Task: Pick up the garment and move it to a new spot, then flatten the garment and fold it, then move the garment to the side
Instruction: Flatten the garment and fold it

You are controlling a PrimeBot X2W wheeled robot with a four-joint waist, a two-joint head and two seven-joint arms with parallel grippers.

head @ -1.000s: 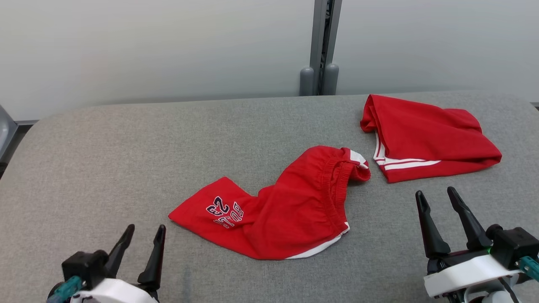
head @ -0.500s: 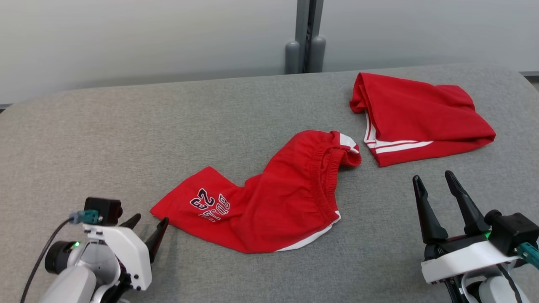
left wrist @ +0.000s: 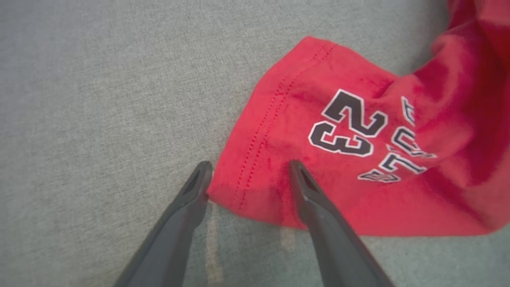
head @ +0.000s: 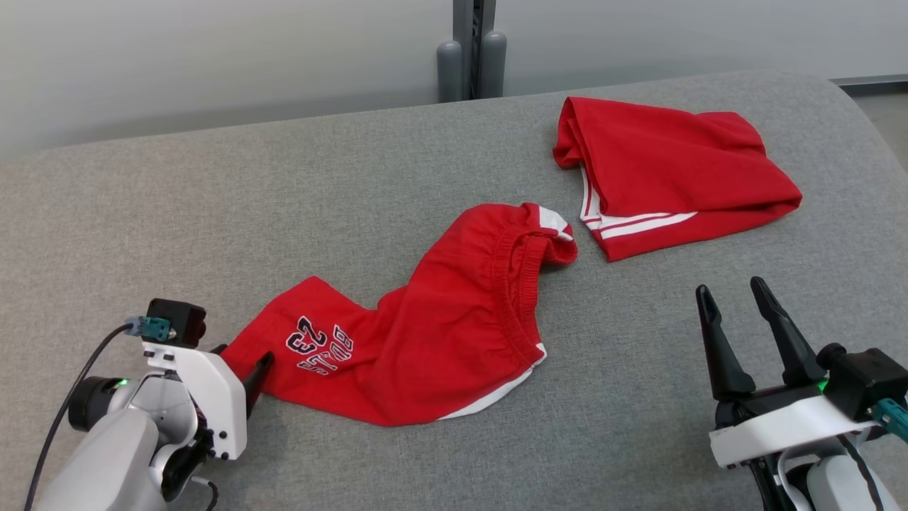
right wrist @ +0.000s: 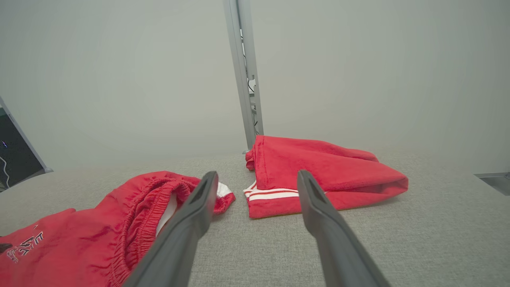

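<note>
1. Head view: the red shorts point(head: 440, 333) lay crumpled mid-way on the grey padded surface point(head: 284, 199), their long axis running from 8 to 2 o'clock. The left gripper point(head: 240, 357), fingers spread, sat at the 8 o'clock leg hem and looked the nearer arm. The right gripper point(head: 731, 289), also spread and empty, stood well apart at 4 o'clock.
2. Left wrist view: the hem corner lay between the spread fingers, near their tips.
3. Right wrist view: the waistband lay at 10 o'clock and a folded red garment point(right wrist: 350, 171) at 12 o'clock.

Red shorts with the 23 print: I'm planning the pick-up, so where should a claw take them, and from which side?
Probably the stitched hem corner of the leg beside the print, approached from the robot's left. It lies flat at the shorts' outer end, and the open left claw straddles that corner.
</note>
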